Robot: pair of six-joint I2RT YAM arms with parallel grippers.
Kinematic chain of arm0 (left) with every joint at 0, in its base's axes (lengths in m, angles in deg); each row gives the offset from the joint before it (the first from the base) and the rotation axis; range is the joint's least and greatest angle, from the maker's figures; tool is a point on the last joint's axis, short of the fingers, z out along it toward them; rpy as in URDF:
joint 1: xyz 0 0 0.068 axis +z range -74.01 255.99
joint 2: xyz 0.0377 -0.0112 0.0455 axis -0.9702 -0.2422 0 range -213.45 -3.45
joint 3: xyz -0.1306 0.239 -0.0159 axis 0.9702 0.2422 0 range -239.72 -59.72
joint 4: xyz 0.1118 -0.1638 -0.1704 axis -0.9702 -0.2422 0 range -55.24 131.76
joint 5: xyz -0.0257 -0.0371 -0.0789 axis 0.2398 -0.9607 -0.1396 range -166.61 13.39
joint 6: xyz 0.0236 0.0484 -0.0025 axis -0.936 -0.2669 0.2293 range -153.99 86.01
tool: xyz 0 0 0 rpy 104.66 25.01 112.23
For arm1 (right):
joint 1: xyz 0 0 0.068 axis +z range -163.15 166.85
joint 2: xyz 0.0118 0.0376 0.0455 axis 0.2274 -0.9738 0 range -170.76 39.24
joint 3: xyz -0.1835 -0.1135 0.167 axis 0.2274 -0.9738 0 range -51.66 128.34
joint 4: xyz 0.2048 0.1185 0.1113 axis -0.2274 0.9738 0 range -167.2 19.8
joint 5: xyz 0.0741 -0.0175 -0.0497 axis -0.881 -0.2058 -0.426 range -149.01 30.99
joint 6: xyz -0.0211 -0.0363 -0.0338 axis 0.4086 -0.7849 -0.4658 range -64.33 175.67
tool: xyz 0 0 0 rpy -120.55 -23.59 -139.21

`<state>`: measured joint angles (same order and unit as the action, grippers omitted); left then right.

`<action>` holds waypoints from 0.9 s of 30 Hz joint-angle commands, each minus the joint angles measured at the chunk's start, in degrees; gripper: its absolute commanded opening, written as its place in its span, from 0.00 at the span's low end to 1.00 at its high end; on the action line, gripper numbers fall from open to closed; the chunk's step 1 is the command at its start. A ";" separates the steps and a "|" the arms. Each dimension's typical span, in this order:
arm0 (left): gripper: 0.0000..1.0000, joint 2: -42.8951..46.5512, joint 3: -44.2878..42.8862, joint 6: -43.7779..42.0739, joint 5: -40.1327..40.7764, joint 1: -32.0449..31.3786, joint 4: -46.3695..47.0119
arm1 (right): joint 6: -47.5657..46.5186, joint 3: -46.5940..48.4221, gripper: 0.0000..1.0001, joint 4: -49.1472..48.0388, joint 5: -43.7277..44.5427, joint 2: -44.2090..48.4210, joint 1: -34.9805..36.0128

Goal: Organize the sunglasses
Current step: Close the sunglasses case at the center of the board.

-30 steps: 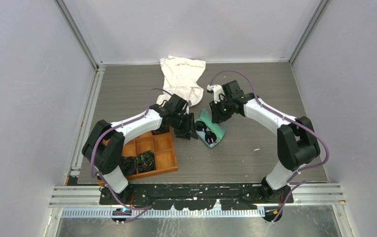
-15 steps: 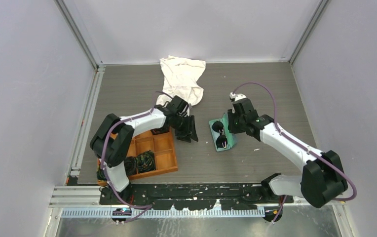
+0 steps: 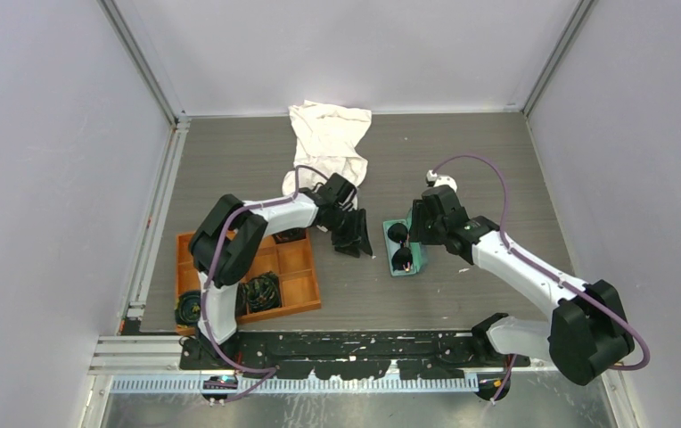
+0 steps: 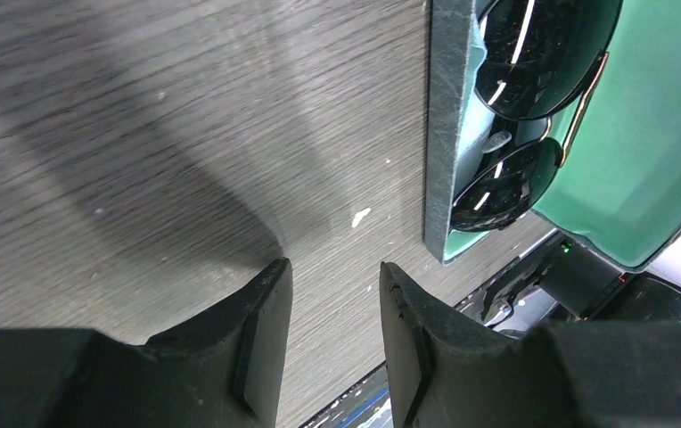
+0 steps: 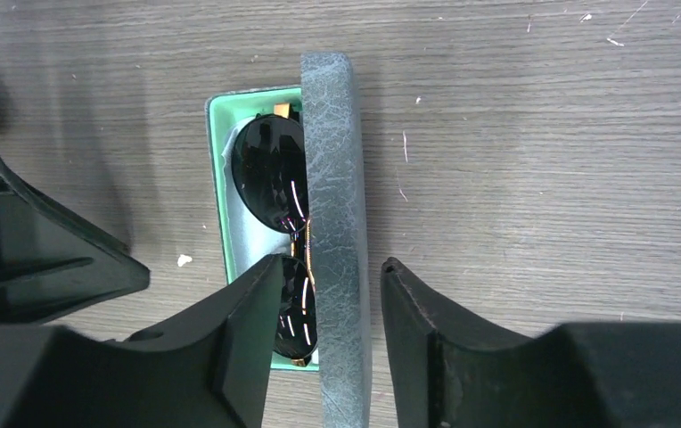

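Note:
The black sunglasses (image 3: 398,246) lie in the open grey-blue case (image 3: 414,259), on its mint lining. In the right wrist view the two dark lenses (image 5: 272,172) sit left of the case's upright lid (image 5: 332,160). My right gripper (image 5: 328,294) is open, one finger on each side of that lid, and is at the case's right side in the top view (image 3: 419,230). My left gripper (image 4: 332,299) is open and empty over bare table, just left of the case (image 4: 439,134), and also shows in the top view (image 3: 356,242).
A white cloth (image 3: 329,143) lies at the back. A wooden divided tray (image 3: 294,266) with round black coiled bundles (image 3: 263,290) sits at the front left, beside the left arm. Metal rails run along the table's left and near edges.
The case with the sunglasses has shifted right and turned. My right arm swung from behind the case to its right side. My left gripper followed to the right.

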<state>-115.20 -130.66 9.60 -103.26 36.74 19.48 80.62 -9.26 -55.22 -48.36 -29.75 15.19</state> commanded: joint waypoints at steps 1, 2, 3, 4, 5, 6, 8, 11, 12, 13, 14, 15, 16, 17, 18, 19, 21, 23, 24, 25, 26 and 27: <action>0.42 -1.02 -2.68 1.31 -1.84 -0.70 2.31 | 2.07 0.11 0.54 -2.21 2.94 2.66 0.16; 0.42 -1.17 -2.83 1.38 -1.81 -0.80 2.33 | 2.05 0.22 0.56 -1.94 3.78 3.40 0.15; 0.42 -1.46 -3.27 1.45 -1.70 -0.83 2.25 | 1.96 0.52 0.57 -1.33 4.48 4.03 0.10; 0.42 -1.72 -3.56 1.49 -1.72 -0.91 2.11 | 1.83 0.86 0.57 -0.97 4.78 4.64 -0.14; 0.42 -2.09 -3.90 1.49 -1.62 -1.00 2.00 | 1.75 1.20 0.57 -0.30 4.85 5.26 -0.53; 0.42 -2.46 -4.49 1.43 -1.39 -1.07 1.60 | 2.01 1.42 0.57 0.39 4.70 5.97 -1.12; 0.41 -3.23 -5.57 1.24 -0.52 -1.47 0.28 | 3.36 1.58 0.57 1.00 3.75 7.36 -3.26; 0.38 -4.06 -6.72 1.27 1.08 -1.92 -0.72 | 5.07 0.91 0.52 1.57 0.07 9.02 -7.85; 0.38 -4.27 -6.85 1.45 1.54 -2.04 -0.86 | 5.55 0.44 0.51 1.58 -1.08 9.34 -9.30; 0.38 -4.41 -6.98 1.55 2.28 -2.17 -0.95 | 5.90 0.00 0.49 1.51 -2.29 9.53 -10.72; 0.38 -4.49 -7.14 1.62 3.10 -2.23 -1.04 | 6.09 -0.49 0.47 1.37 -3.56 9.46 -12.08; 0.38 -4.47 -7.58 1.29 5.21 -2.47 -1.75 | 6.38 -1.07 0.46 1.35 -4.91 9.19 -13.64; 0.38 -4.46 -8.14 0.51 6.62 -2.92 -2.85 | 6.74 -1.58 0.43 1.24 -6.23 9.09 -14.81; 0.38 -4.58 -8.55 -0.22 8.97 -3.36 -4.22 | 6.96 -2.02 0.40 0.86 -7.74 8.82 -15.84; 0.38 -4.72 -9.18 -0.74 10.77 -3.79 -5.16 | 7.36 -2.62 0.37 0.51 -8.93 8.68 -16.63; 0.38 -4.90 -9.38 -0.86 11.92 -3.96 -5.45 | 7.72 -3.25 0.34 -0.05 -9.71 8.55 -17.40; 0.37 -5.26 -9.46 -0.86 12.93 -4.20 -5.38 | 8.16 -4.55 0.30 -1.54 -12.13 8.15 -18.10; 0.37 -5.88 -10.13 -0.99 15.49 -4.79 -6.41 | 8.24 -5.03 0.26 -2.57 -14.09 6.97 -18.09; 0.37 -6.31 -10.59 -1.11 16.24 -5.03 -6.71 | 8.20 -4.94 0.24 -2.71 -15.14 5.91 -18.14; 0.36 -6.56 -10.94 -1.14 17.17 -5.48 -7.11 | 8.24 -4.87 0.21 -2.96 -16.39 4.93 -18.14; 0.36 -6.87 -11.24 -1.09 17.65 -5.86 -7.22 | 8.31 -4.93 0.18 -3.63 -17.80 4.04 -18.10; 0.35 -7.26 -11.50 -0.83 18.01 -6.11 -7.23 | 8.59 -5.09 0.15 -4.32 -19.88 3.23 -18.11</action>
<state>-120.07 -140.49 10.10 -91.31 31.61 14.45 87.81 -14.27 -55.00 -60.68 -24.18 -2.77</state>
